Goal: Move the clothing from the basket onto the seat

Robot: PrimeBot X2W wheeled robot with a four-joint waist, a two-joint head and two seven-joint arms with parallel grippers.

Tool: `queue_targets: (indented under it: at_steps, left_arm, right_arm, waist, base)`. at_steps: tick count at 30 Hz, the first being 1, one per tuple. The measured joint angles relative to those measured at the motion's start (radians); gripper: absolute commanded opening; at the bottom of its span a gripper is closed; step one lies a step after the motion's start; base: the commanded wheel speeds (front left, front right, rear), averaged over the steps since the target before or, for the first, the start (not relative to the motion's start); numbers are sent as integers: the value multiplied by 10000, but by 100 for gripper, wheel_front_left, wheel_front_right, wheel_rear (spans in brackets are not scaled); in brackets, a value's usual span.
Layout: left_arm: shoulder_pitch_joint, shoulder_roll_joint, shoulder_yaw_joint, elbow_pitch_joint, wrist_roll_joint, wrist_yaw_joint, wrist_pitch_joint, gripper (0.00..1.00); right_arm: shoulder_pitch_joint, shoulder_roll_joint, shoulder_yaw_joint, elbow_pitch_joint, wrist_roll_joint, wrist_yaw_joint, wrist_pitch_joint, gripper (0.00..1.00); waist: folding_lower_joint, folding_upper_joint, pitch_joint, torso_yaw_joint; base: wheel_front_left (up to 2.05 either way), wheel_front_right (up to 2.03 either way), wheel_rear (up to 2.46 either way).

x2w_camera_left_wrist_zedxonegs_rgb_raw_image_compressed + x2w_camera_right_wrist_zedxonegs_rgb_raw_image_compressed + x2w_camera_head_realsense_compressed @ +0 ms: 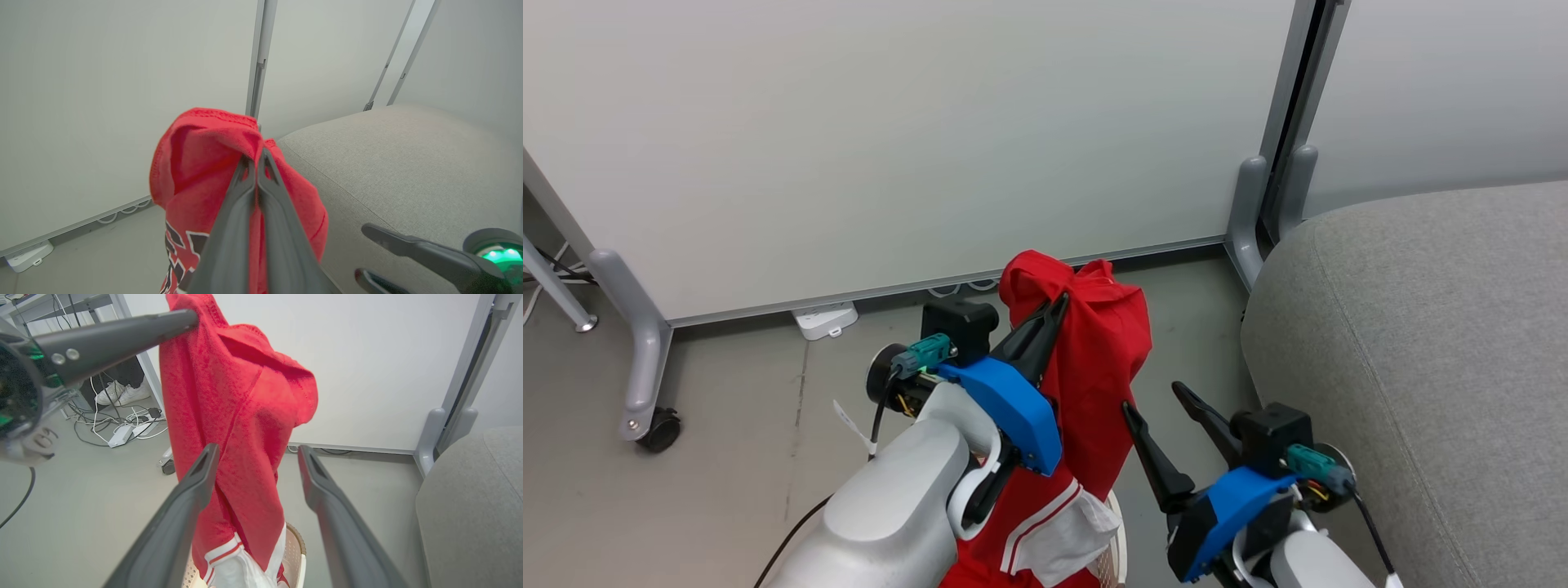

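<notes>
Head view: at the far left a grey partition leg is standing on its caster on the floor, and a white power strip is lying against the foot of the pale wall panel. Toward the middle, the left gripper is pointing up and away, its fingers pressing together on a bunched fold of the red jersey. The jersey is hanging from those fingertips in the air, its striped, white-trimmed lower end reaching down to the basket at the bottom edge. Just right of the cloth, the right gripper is hovering with its fingers standing wide apart, gripping nothing. Farther right, the grey sofa is sitting apart from the hanging jersey.
</notes>
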State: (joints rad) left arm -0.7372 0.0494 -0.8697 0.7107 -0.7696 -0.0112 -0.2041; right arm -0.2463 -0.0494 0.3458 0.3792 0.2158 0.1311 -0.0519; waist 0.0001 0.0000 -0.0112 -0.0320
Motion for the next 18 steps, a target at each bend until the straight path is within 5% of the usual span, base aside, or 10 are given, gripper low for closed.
queue_targets:
  at_steps: [16,17,18]
  left_arm:
    - [-388,-4,-1011,-259,-763,125,-104,0]
    - [-397,-4,-1058,-261,-802,146,-107,0]
    - [-407,-4,-1104,-261,-846,165,-130,0]
  right_arm:
    - [-2680,-2,1672,3586,1576,0,-349,100]
    - [-2801,0,1837,3735,1672,0,-370,80]
    - [-2915,0,2004,3879,1770,0,-385,42]
  waist:
    - [0,0,61,333]
    - [0,0,62,346]
    - [0,0,64,356]
  base:
    - [0,0,0]
    - [0,0,0]
    - [0,0,0]
